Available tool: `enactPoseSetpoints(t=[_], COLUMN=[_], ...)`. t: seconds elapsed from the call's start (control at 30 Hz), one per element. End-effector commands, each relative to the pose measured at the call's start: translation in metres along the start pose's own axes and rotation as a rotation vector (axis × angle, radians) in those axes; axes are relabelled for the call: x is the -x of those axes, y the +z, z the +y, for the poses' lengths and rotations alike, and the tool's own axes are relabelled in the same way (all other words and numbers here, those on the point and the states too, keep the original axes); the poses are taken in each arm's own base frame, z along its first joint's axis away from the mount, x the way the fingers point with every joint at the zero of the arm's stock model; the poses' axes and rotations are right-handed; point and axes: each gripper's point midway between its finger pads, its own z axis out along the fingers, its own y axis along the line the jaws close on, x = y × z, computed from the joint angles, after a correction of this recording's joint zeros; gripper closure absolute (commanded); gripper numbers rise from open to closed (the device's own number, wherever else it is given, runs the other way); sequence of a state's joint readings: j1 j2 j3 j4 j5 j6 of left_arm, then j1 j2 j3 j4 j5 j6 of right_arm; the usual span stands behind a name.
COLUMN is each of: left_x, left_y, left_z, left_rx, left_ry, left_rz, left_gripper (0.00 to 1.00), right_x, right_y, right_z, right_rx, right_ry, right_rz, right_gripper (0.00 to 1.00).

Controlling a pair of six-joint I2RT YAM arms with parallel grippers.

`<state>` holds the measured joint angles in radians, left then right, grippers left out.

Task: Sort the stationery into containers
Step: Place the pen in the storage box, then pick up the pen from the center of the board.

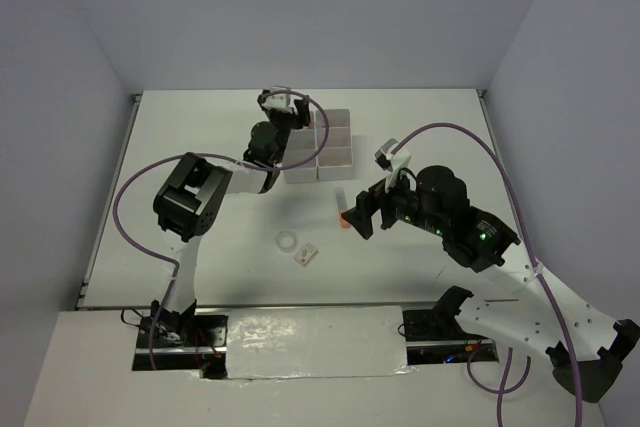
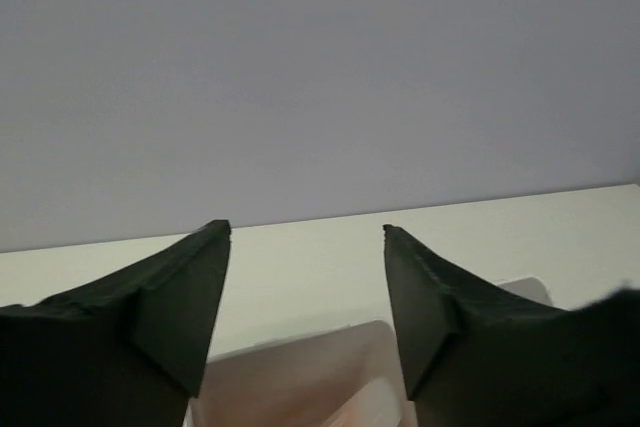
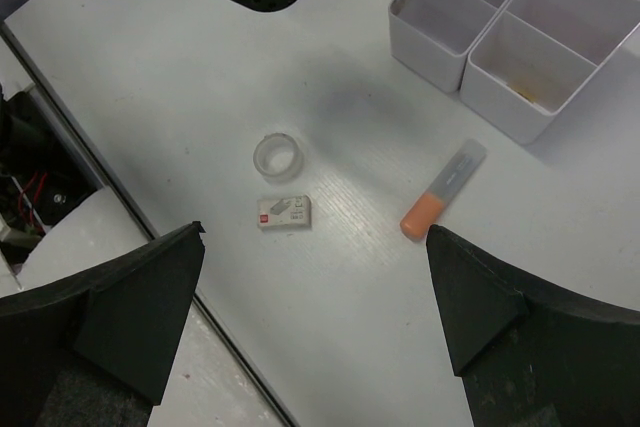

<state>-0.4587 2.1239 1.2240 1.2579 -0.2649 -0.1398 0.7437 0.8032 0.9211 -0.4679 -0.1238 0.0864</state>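
Observation:
The containers (image 1: pixel 335 137), joined white boxes, stand at the table's far middle. My left gripper (image 1: pixel 283 107) hovers over their far left corner, open and holding nothing; in the left wrist view its fingers (image 2: pixel 180 297) frame a box rim (image 2: pixel 300 362). An orange highlighter (image 3: pixel 443 190) with a clear cap lies just short of the boxes (image 3: pixel 430 42). A clear tape ring (image 3: pixel 278 157) and a white eraser (image 3: pixel 285 213) lie close together to its left. My right gripper (image 3: pixel 315 232) hangs wide open above these three items, touching none.
The tape ring (image 1: pixel 288 241) and eraser (image 1: pixel 306 256) sit near the table's middle, the highlighter (image 1: pixel 344 211) partly under my right gripper (image 1: pixel 362 213). The left arm's black links (image 1: pixel 190 197) reach across the left side. A raised ledge (image 1: pixel 310 337) runs along the near edge.

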Motion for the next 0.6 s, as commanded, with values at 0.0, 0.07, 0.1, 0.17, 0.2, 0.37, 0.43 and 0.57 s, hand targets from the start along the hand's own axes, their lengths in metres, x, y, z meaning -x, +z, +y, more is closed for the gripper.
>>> enactPoseSetpoints(t=[0.0, 0.07, 0.1, 0.17, 0.2, 0.37, 0.43, 0.57], left_x=[0.036, 0.045, 0.050, 0.072, 0.098, 0.090, 0.082, 0.055], left_y=[0.003, 0.000, -0.001, -0.007, -0.011, -0.022, -0.060, -0.132], left_z=[-0.008, -0.009, -0.010, -0.012, -0.016, -0.038, -0.055, -0.093], left_rx=[-0.036, -0.044, -0.047, -0.053, -0.055, 0.060, 0.146, 0.211], left_ry=[-0.054, -0.064, -0.072, -0.098, -0.126, -0.095, -0.027, -0.060], left_rz=[-0.141, -0.157, -0.165, -0.182, -0.202, 0.243, 0.403, 0.625], left_gripper=[0.23, 0.18, 0.17, 0.09, 0.06, 0.01, 0.01, 0.01], right_x=[0.007, 0.007, 0.008, 0.009, 0.011, 0.029, 0.037, 0.039], right_y=[-0.001, -0.001, -0.001, -0.001, -0.002, -0.026, -0.040, -0.052], right_z=[0.000, 0.000, -0.001, -0.003, -0.010, -0.048, -0.055, -0.066], right_rx=[-0.006, -0.009, -0.015, -0.033, -0.073, -0.315, -0.366, -0.434], right_ry=[-0.019, -0.020, -0.019, -0.010, -0.003, 0.077, 0.106, 0.129], right_rz=[-0.016, -0.015, -0.017, -0.022, -0.028, -0.140, -0.191, -0.219], right_gripper=[0.00, 0.00, 0.00, 0.00, 0.00, 0.00, 0.00, 0.00])
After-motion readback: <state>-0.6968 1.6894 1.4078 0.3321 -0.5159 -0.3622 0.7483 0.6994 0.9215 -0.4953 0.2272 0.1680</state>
